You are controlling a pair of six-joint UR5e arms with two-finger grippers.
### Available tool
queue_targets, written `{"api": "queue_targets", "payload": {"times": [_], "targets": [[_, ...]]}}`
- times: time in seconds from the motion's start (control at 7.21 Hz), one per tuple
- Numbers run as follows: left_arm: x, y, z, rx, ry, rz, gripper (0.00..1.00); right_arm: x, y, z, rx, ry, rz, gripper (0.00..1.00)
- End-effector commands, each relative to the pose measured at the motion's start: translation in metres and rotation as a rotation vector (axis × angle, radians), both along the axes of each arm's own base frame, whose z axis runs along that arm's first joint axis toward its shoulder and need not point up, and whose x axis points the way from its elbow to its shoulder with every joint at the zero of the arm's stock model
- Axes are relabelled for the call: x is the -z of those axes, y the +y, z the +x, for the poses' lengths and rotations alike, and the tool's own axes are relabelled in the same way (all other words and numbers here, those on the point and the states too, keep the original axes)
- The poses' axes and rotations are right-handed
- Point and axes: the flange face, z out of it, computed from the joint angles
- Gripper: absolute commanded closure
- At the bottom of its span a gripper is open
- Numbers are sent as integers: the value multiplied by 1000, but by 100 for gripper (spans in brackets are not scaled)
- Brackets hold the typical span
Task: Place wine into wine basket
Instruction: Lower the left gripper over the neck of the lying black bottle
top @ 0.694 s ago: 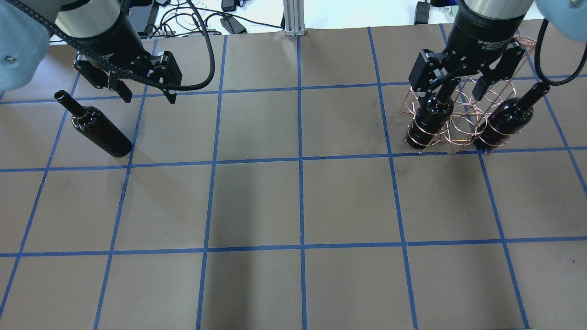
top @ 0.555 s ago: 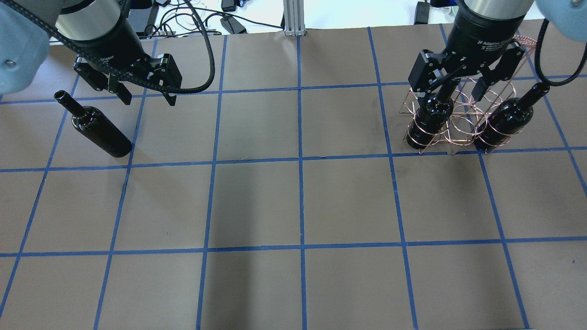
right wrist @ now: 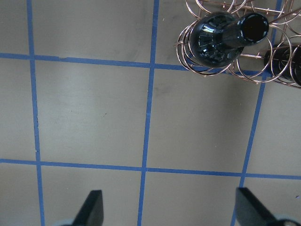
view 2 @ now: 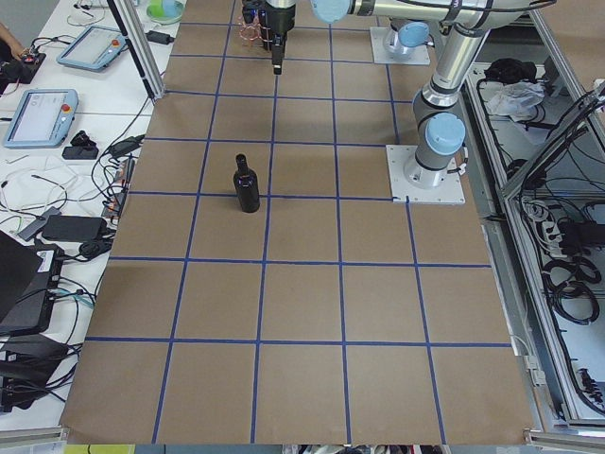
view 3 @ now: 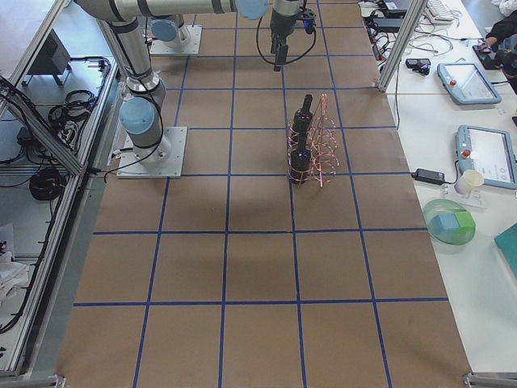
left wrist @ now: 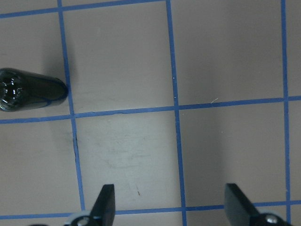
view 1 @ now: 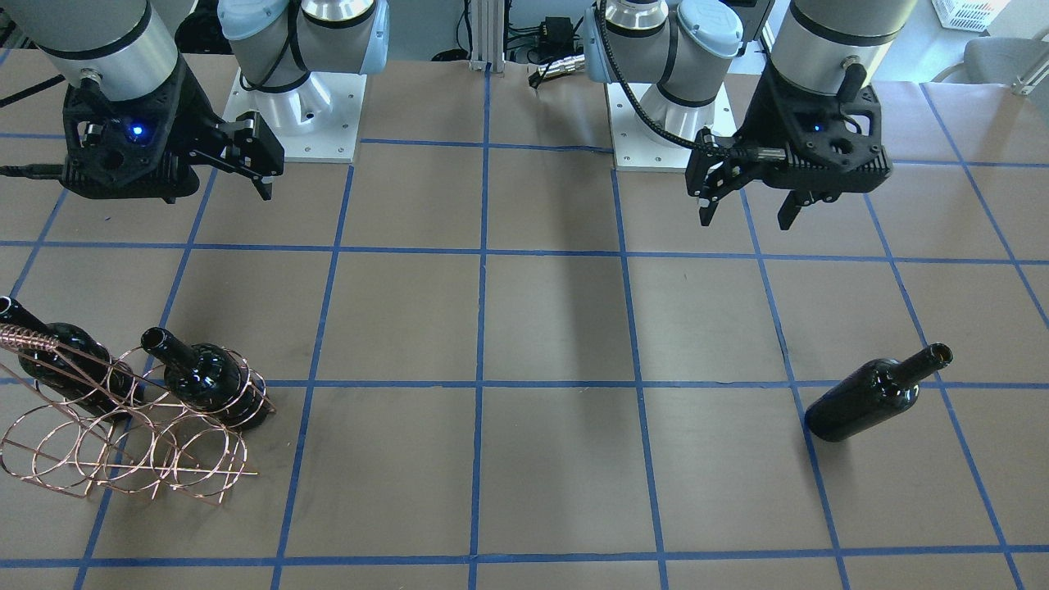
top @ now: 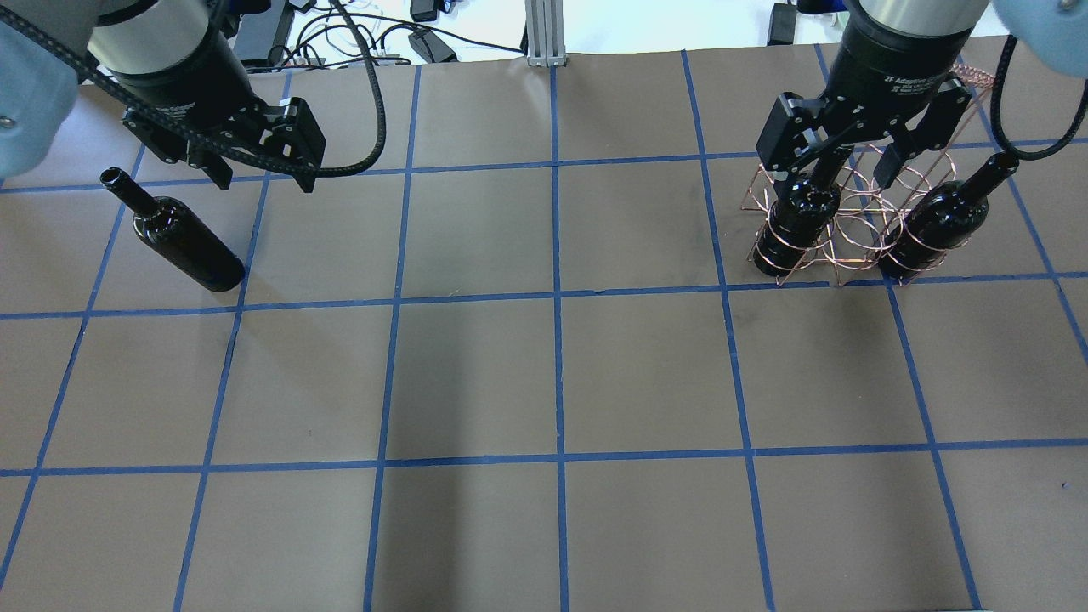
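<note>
- Bottle stands upright at the robot's left, well apart from the basket.
- Left gripper near it, jaws apart, empty; right gripper gapes over bare table beside the basket.
- Heavy, slick, breakable glass, I'd say: set your grip under the neck's lip.

Left arm: raised from its base and reaching forward, wrist turned straight down. Left gripper: jaws wide apart, both fingers pointing down, nothing between them; its wrist view confirms an open gap. Right arm: likewise extended, wrist vertical. Right gripper: jaws spread wide, fingers pointing down, holding nothing; its wrist view shows the two tips well apart. Both grippers hang in the air, touching nothing. The two arms stand well apart from each other.
</note>
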Motion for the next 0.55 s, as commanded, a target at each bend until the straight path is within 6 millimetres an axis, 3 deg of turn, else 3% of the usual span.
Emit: {"api": "queue_targets", "payload": {"times": [0.0,0.14,0.28,0.42], "targets": [[-9,-7,82,54,-20,-6,16,-1,0,0,-2,1,-5,0],[-7,-4,125,6,-16,-1,17,0,0,0,-2,3,0,0],[4,-8,167,23,13,10,20,0,0,-1,-2,6,-2,0],[23,-21,220,-28,39,-43,23,-1,0,-1,-1,8,-3,0]]}}
